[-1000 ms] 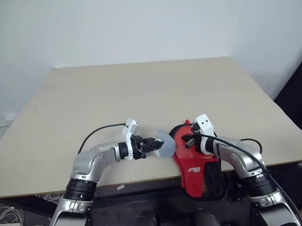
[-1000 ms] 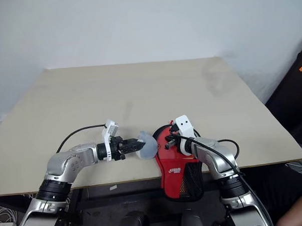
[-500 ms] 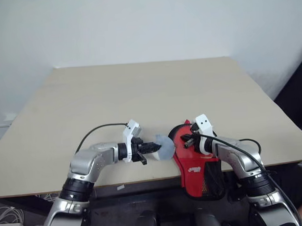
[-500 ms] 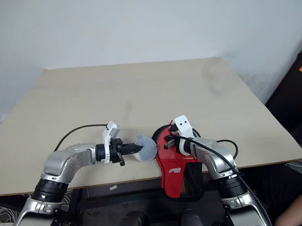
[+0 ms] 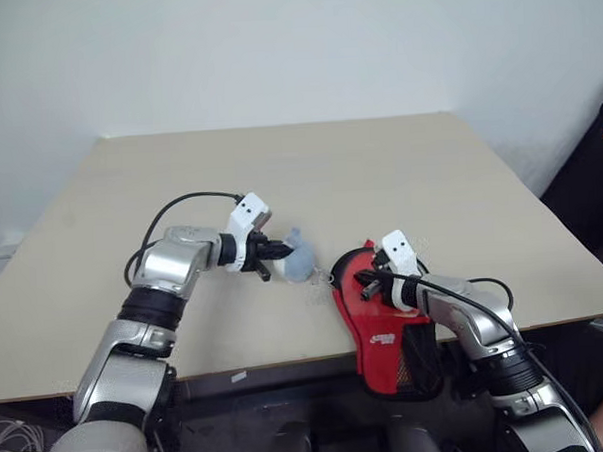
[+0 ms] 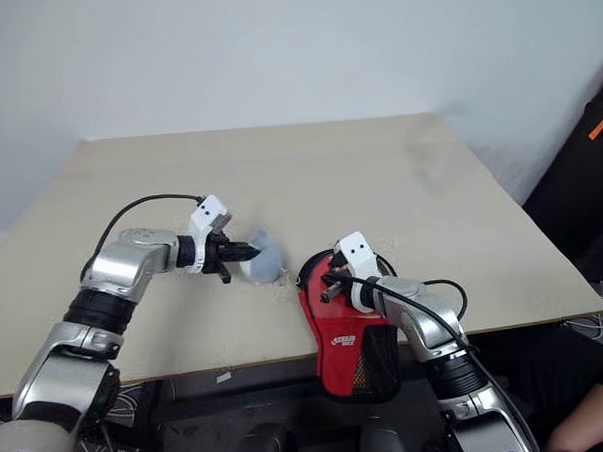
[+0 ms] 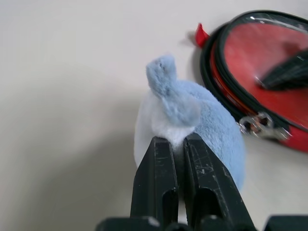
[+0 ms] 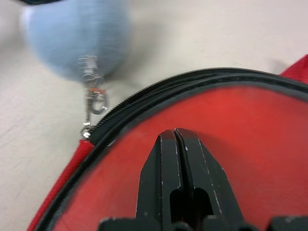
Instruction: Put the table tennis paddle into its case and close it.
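Blue plush charm (image 5: 299, 264) pinched in left tool (image 5: 280, 253), chained to case (image 5: 380, 313) under closed right tool (image 5: 364, 279)

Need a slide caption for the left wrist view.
Left end effector shut on the blue plush charm, chained to the zipper pull of the case.

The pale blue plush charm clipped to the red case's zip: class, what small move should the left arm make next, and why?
Probably keep drawing the pale blue plush charm along the black zip track. The left gripper is shut on it, its chain joins the zip pull, and the right gripper presses the red paddle-shaped fabric case down.
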Available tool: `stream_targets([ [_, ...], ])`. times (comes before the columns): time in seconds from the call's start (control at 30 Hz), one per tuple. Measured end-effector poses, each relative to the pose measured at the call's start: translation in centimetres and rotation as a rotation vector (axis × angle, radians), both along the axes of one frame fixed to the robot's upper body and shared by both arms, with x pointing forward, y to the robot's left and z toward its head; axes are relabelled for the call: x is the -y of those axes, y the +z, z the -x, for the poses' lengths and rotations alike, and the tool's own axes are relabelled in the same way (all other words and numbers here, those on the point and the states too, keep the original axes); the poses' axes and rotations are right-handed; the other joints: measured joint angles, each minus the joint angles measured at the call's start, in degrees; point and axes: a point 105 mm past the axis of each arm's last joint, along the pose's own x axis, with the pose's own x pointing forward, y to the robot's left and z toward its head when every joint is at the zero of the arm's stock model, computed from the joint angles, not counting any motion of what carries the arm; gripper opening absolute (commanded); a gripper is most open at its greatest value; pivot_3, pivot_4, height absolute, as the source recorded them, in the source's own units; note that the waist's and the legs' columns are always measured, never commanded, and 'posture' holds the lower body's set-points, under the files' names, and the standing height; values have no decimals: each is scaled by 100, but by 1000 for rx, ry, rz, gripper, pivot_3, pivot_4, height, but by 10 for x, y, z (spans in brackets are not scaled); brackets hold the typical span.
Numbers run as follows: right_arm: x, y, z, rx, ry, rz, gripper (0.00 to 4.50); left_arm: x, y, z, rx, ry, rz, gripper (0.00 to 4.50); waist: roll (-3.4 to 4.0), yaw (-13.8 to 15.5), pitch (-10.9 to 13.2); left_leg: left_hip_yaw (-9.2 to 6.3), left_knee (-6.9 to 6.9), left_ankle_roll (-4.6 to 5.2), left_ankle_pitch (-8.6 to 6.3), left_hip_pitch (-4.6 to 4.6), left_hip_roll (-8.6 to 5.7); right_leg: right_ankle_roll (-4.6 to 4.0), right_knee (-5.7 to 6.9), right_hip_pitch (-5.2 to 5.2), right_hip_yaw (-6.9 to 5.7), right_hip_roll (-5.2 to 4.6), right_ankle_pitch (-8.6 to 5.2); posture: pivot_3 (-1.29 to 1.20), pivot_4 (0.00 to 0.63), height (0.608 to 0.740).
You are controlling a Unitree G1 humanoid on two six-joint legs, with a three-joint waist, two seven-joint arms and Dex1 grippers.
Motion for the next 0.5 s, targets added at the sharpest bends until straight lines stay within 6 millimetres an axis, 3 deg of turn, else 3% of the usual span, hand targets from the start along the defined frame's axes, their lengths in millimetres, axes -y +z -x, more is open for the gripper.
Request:
stream_targets([
  [0.5,-3,-1,5,0,16,-4,0,33,-4,-36,93,7,-140,40,-5,5,-1,-4,10,4,2,-2,-4,3,4,7,-4,-2,1,0,0,698],
])
